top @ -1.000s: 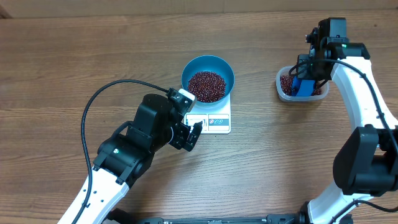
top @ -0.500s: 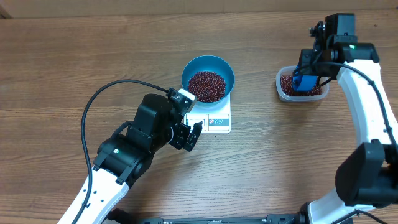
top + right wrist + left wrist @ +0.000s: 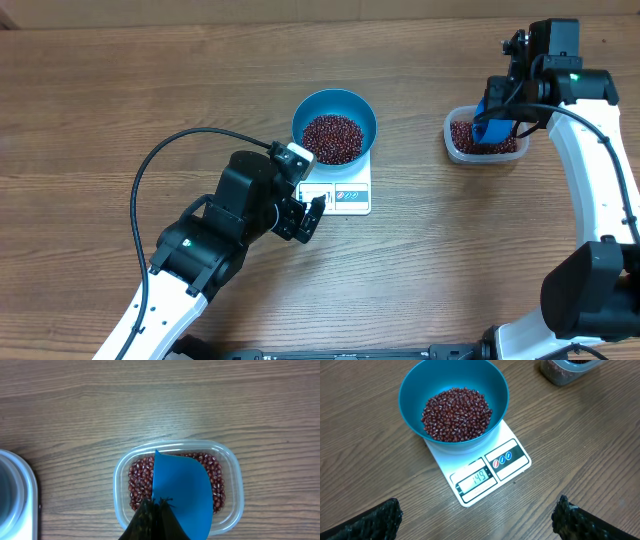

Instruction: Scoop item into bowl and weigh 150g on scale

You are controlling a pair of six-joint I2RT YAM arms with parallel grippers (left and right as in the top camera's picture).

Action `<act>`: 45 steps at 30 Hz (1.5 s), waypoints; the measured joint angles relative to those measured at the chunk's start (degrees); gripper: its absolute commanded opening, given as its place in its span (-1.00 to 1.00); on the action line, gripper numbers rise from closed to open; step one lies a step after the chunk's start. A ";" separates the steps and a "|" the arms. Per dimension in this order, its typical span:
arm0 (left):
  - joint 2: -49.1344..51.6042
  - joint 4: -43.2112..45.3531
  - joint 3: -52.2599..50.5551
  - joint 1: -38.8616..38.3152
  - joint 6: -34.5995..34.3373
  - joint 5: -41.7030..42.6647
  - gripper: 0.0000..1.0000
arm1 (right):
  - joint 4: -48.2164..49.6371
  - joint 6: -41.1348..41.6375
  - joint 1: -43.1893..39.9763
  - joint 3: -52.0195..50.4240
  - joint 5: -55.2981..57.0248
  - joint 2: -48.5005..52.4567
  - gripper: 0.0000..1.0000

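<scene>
The left gripper [image 3: 308, 216] hovers wide open, empty, at the scale's [image 3: 352, 196] front edge; well right of it, the right gripper [image 3: 152, 519] pinches the scoop [image 3: 182, 489] over the tub [image 3: 236, 477].

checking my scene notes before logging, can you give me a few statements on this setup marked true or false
1. The blue bowl sits on the scale. True.
2. The bowl is empty. False: it holds beans.
3. The right gripper holds a blue scoop over the clear tub. True.
4. Both grippers are shut. False: the left gripper is open, holding nothing.
5. The display reads 149. True.
</scene>
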 measured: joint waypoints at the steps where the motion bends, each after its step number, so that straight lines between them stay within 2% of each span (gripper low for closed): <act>1: 0.00 0.00 0.00 0.00 -0.02 0.00 0.99 | 0.04 0.02 0.00 0.02 0.02 0.00 -0.93; 22: 0.00 0.00 0.00 0.00 -0.02 0.02 0.99 | -1.60 -0.02 0.00 0.02 3.43 -0.31 -0.93; 36: 0.00 -0.11 0.00 0.00 -0.02 0.02 0.99 | -1.09 0.02 0.00 0.02 -9.62 -0.52 -0.93; 45: 0.00 -0.13 0.00 0.00 -0.02 0.02 0.99 | 3.04 -0.11 0.00 0.00 -15.45 -2.71 -0.93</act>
